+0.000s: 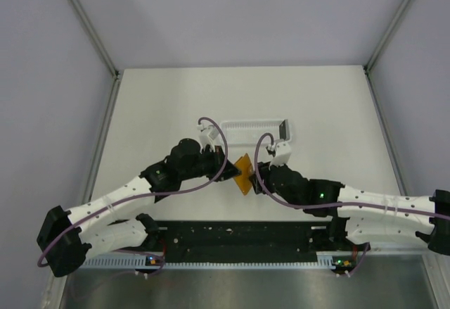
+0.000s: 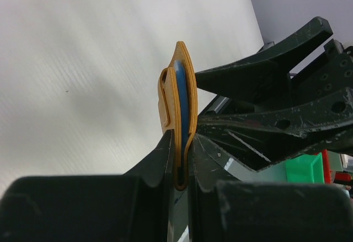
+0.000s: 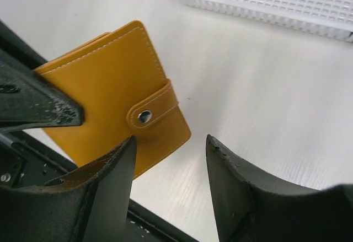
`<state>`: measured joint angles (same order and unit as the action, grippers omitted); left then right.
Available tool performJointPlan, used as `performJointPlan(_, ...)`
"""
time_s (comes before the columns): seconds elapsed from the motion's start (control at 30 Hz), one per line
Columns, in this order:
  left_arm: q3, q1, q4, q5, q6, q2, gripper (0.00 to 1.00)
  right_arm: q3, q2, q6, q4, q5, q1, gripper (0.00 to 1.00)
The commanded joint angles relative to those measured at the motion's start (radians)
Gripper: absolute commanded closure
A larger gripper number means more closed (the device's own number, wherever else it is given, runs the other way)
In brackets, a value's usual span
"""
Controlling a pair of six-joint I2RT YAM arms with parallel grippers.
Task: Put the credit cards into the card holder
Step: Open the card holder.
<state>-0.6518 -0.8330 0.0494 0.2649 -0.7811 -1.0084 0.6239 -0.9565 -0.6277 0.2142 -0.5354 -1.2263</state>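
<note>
Orange card holder [image 2: 175, 96] — clamped in left gripper [image 2: 180, 162].

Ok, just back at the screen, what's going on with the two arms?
The left gripper pinches the orange card holder by one edge, holding it up between the two arms. Its snap tab looks fastened, so the holder is closed. The right gripper sits right beside it, jaws open and gripping nothing. The white slotted tray lies behind them.
</note>
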Motion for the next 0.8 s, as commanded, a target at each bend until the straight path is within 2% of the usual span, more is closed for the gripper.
performJointPlan(0.0,-0.028,-0.002,-0.066,0.048,0.0,0.002,1.0,0.03,0.001,-0.064,0.027,-0.142,0.008,0.47)
performJointPlan(0.23,-0.016,-0.002,-0.072,0.085,-0.006,-0.021,1.0,0.002,0.039,-0.096,0.05,-0.189,0.039,0.48)
performJointPlan(0.33,-0.016,-0.002,-0.056,0.063,-0.004,-0.018,1.0,0.003,0.061,-0.037,0.022,-0.123,0.044,0.48)
performJointPlan(0.43,-0.028,-0.002,-0.014,0.031,0.005,-0.022,1.0,0.004,0.091,0.058,-0.05,0.02,0.042,0.44)
performJointPlan(0.57,-0.043,-0.002,0.009,0.014,0.013,-0.036,1.0,-0.004,0.107,0.091,-0.131,0.147,0.044,0.41)
performJointPlan(0.77,-0.046,-0.002,-0.003,0.025,0.002,-0.044,1.0,0.023,0.004,0.071,-0.139,0.169,0.042,0.42)
